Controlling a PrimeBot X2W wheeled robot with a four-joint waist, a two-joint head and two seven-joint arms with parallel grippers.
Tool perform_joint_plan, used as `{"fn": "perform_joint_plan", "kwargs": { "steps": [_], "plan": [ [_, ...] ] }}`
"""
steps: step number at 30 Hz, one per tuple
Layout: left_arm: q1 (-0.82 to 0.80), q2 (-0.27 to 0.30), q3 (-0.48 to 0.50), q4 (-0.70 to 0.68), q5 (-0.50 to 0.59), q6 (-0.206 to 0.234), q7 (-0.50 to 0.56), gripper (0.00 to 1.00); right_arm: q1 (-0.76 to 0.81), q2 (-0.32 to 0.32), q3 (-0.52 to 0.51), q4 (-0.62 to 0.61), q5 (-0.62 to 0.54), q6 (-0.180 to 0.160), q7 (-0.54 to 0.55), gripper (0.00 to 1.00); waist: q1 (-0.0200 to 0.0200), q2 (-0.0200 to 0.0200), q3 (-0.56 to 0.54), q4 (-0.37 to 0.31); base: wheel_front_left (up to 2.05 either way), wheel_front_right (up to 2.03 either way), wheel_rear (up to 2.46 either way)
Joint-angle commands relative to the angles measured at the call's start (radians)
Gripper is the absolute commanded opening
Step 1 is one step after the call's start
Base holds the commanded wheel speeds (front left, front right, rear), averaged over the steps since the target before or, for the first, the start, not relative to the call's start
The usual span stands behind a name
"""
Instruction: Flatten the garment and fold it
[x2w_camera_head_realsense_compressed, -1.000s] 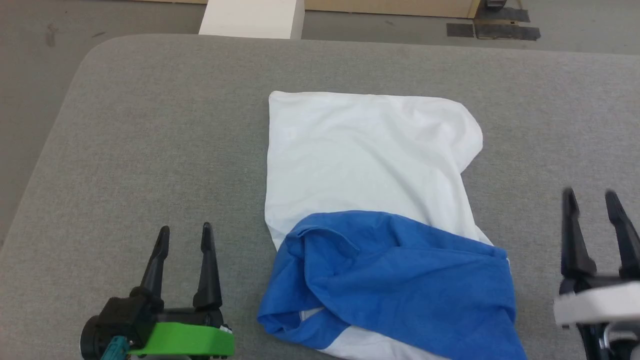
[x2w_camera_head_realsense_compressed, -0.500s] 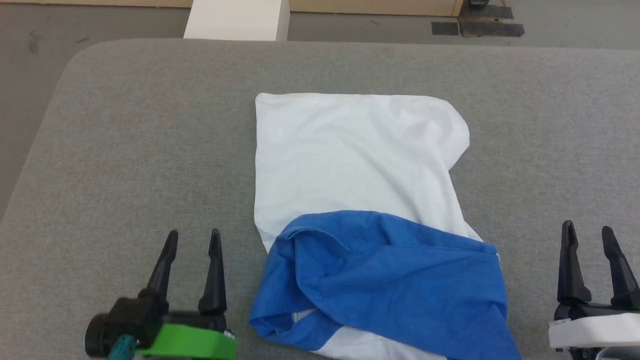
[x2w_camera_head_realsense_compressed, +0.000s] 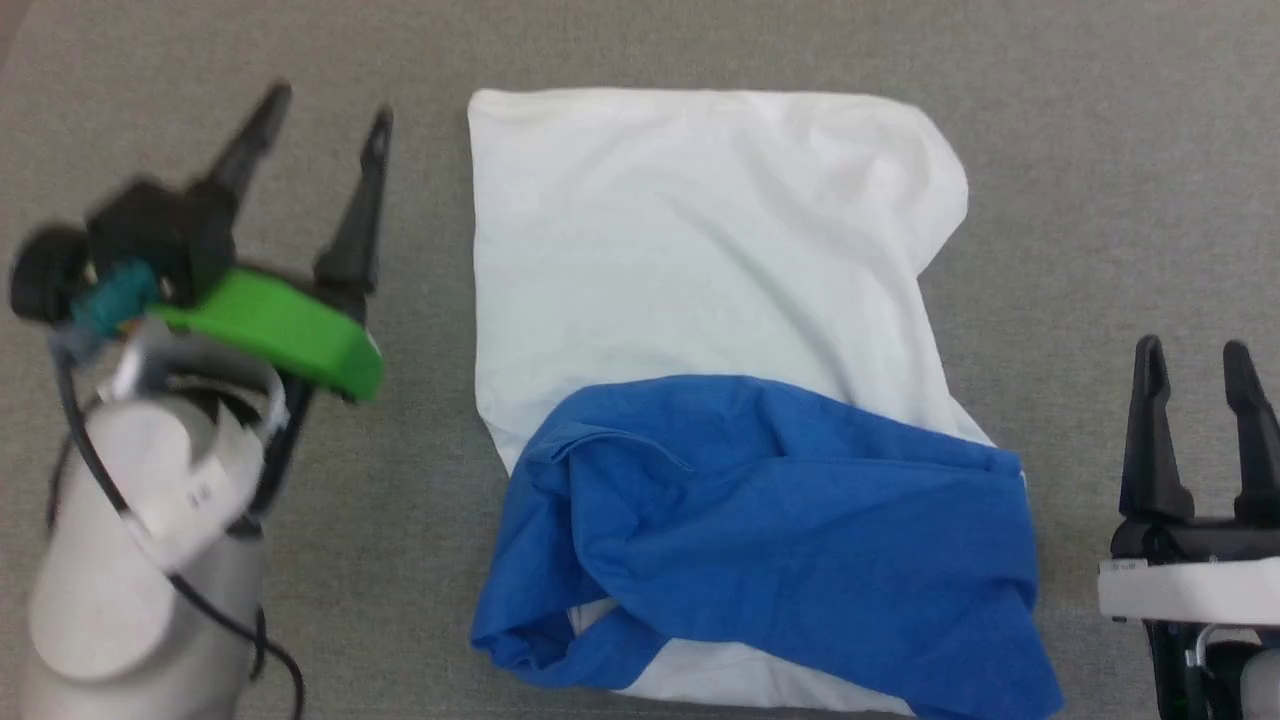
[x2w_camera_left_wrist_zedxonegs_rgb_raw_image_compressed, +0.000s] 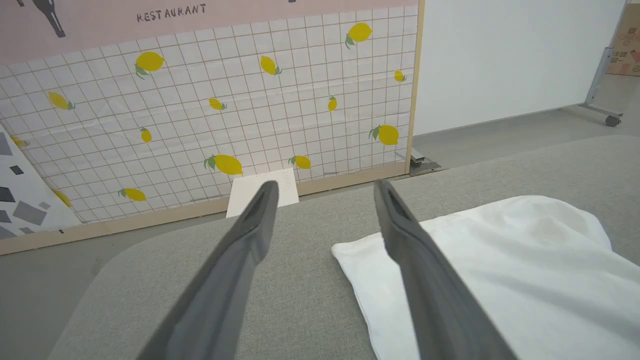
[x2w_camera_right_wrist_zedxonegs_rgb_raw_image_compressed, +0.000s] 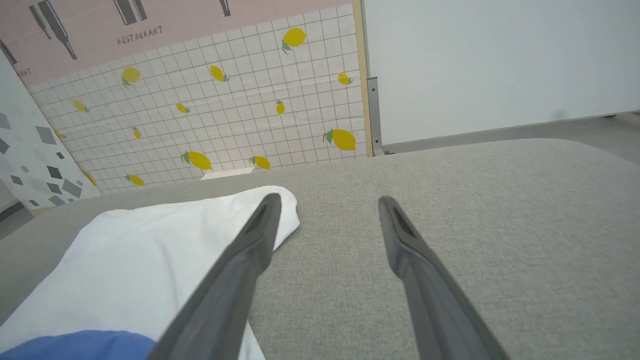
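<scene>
The left gripper and right gripper have fingers spread, empty. The garment lies between them on the worktop, long axis running away from the robot, blue sleeves bunched at its near end.

Reading "RESTAURANT" in dark capitals on the pink band of the wall panel, just above the white tile pattern with lemons, in the left wrist view. Reading the same word once more in the right wrist view, on that band beside the drawn bottle shapes, and further left only the ending "ANT" at the edge of a neighbouring panel. Noticing reddish print on the cardboard box at the upper right corner of the left wrist view, too small for reading. Noticing also tiny dark marks on a sticker of the pale forearm in the head view, too blurred for reading.
</scene>
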Motion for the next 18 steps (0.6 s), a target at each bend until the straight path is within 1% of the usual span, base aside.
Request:
{"fn": "perform_joint_plan", "kwargs": {
  "steps": [1,3,8,11,13,15,18],
  "plan": [
    [-0.062,0.023,-0.006,0.013,-0.034,-0.005,0.043,1.00,-0.028,0.002,0.007,-0.009,-0.003,-0.001,-0.003,1.00,0.0000,0.0000,0.108,-0.016,0.00,0.00,0.00],
    [-0.134,0.062,-0.026,0.047,-0.068,-0.006,0.133,1.00,-0.042,0.002,0.014,-0.017,-0.004,-0.001,-0.003,1.00,0.0000,0.0000,0.136,-0.024,0.00,0.00,0.00],
    [-0.281,0.133,-0.065,0.131,-0.155,-0.008,0.314,1.00,-0.058,0.002,0.023,-0.017,0.007,-0.001,-0.005,1.00,0.0000,0.0000,0.188,-0.051,0.00,0.00,0.00],
    [-0.343,0.141,-0.077,0.186,-0.218,-0.008,0.420,1.00,-0.064,0.002,0.025,-0.012,0.012,-0.001,-0.010,1.00,0.0000,0.0000,0.214,-0.064,0.00,0.00,0.00],
    [-0.379,0.149,-0.095,0.214,-0.241,-0.008,0.482,1.00,-0.070,0.002,0.025,-0.009,0.013,-0.001,-0.013,1.00,0.0000,0.0000,0.232,-0.072,0.00,0.00,0.00],
    [-0.422,0.146,-0.104,0.247,-0.261,-0.008,0.531,1.00,-0.080,0.002,0.027,-0.006,0.015,-0.001,-0.017,1.00,0.0000,0.0000,0.256,-0.082,0.00,0.00,0.00],
    [-0.457,0.140,-0.112,0.275,-0.270,-0.005,0.566,1.00,-0.089,0.002,0.027,-0.001,0.017,-0.001,-0.020,1.00,0.0000,0.0000,0.277,-0.091,0.00,0.00,0.00]
  ]
}}
